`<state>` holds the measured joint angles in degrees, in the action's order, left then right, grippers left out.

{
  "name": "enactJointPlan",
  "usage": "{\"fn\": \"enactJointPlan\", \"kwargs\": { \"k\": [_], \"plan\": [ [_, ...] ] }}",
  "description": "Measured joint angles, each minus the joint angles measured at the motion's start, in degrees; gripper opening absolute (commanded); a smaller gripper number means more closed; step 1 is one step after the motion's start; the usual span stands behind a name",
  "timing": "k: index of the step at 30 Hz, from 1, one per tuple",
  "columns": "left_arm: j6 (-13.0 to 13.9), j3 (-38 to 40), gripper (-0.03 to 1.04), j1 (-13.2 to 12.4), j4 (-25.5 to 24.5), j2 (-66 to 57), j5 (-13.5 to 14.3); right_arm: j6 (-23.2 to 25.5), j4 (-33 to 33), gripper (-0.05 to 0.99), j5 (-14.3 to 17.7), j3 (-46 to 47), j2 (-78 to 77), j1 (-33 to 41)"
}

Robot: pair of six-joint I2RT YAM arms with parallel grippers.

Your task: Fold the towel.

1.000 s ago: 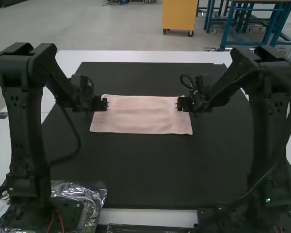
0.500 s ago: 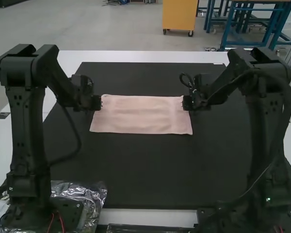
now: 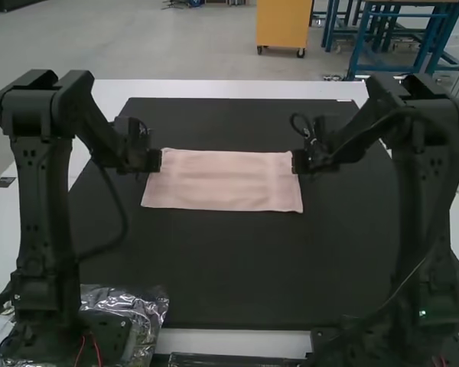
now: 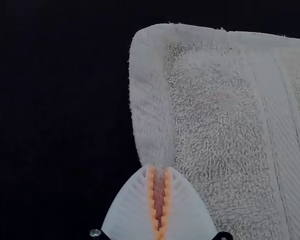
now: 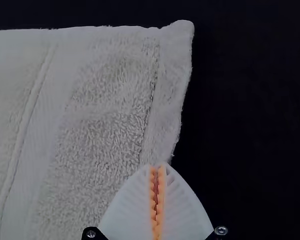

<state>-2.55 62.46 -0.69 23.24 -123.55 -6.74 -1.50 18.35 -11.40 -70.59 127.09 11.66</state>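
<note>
The towel lies flat on the dark mat, the left claw clamped on 1 side edge, the right claw clamped on the opposite edge, a spread grip that probably keeps the fold even.

The right claw pinches the side hem of a pale terry towel between its orange pads. A flatter woven band crosses the pile. Around the cloth lies a black surface.
</note>
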Motion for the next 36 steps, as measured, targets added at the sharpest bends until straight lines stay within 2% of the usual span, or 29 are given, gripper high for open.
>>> {"fn": "enactJointPlan", "kwargs": {
  "k": [5,10,15,30,36],
  "plan": [
    [0.04,0.00,0.02,0.07,-2.32,2.93,-1.11,0.22,-3.76,-0.03,-0.61,0.13,-2.45,-0.42],
    [0.46,0.00,0.02,0.04,-5.88,6.54,-2.40,0.68,-4.57,-0.03,-1.51,2.16,-6.95,-0.59],
    [1.44,-1.09,0.02,0.07,-6.86,9.20,-2.91,1.29,-4.98,-0.03,-2.14,3.91,-10.88,-0.70],
    [4.81,-10.16,0.02,0.04,-11.37,23.04,-3.63,2.49,-6.84,-0.03,-2.93,15.15,-22.91,-0.92],
    [5.97,-14.10,0.02,-0.83,-13.86,27.71,-3.87,3.23,-8.61,-0.02,-3.96,19.47,-26.49,-0.90]
  ]
}}
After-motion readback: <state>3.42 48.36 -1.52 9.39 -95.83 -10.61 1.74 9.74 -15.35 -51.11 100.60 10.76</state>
